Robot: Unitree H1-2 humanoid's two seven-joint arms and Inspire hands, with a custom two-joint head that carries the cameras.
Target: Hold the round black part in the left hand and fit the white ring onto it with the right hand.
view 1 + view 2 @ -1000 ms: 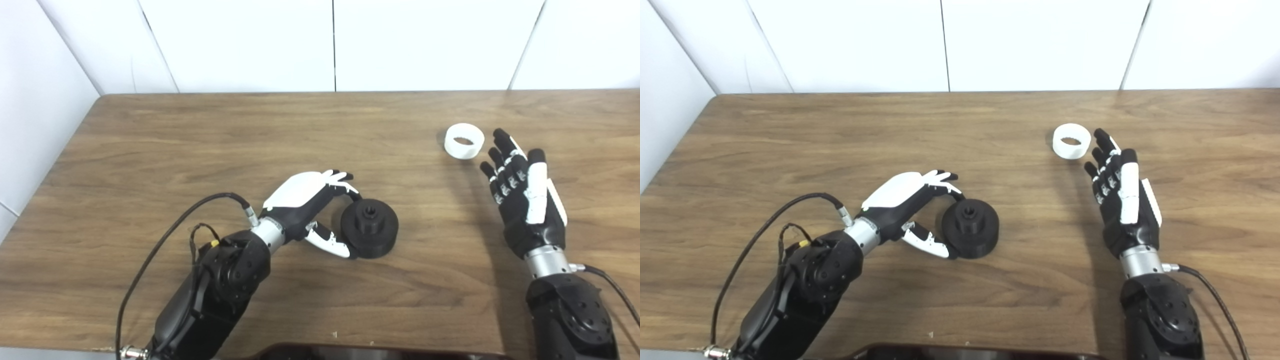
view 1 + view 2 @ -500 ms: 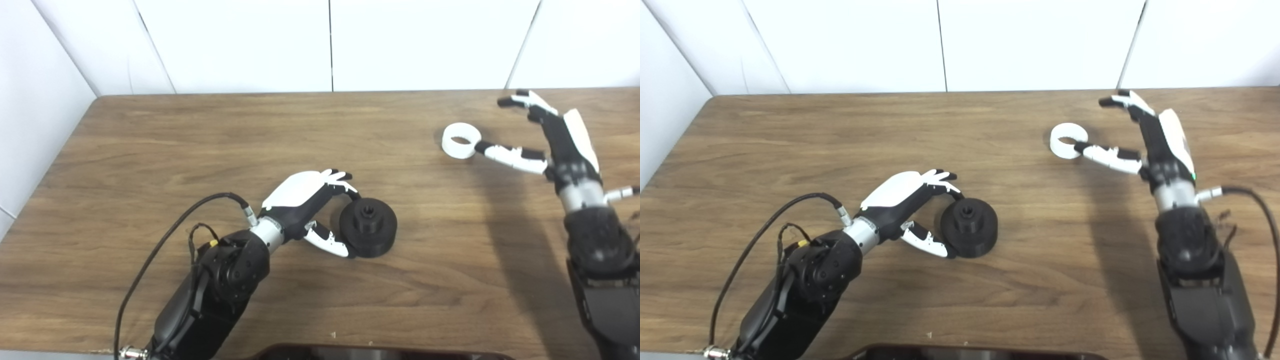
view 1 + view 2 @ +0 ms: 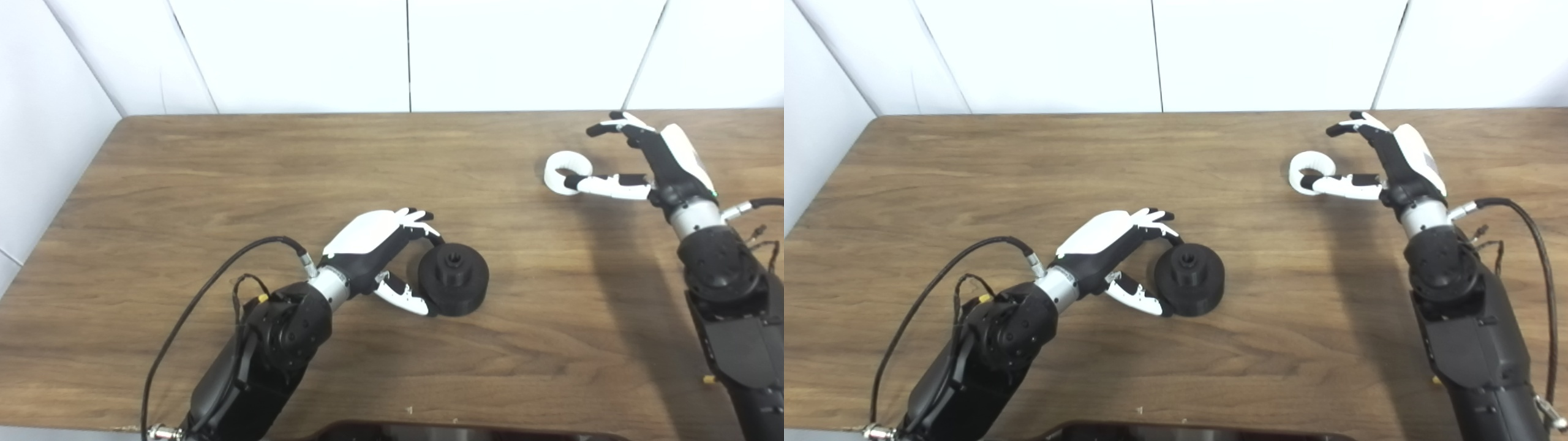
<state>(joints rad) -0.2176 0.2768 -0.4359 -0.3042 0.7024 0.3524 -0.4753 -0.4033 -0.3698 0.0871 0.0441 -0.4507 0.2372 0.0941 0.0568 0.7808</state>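
At table's right, right hand [image 3: 658, 165]: fingers spread, thumb tip reaching into the white ring [image 3: 566, 172], fingers above it.
Left hand [image 3: 380, 245]: loosely cupping round black part [image 3: 453, 278] on table [image 3: 245, 171].
Change: thumb has entered the ring.

a brown wood-grain table [image 3: 257, 165] fills most of the frame, its far edge against white wall panels along the top. the round black part [image 3: 454, 279] sits flat on it just below centre. the white ring [image 3: 566, 172] lies on it toward the upper right, well apart from the black part.
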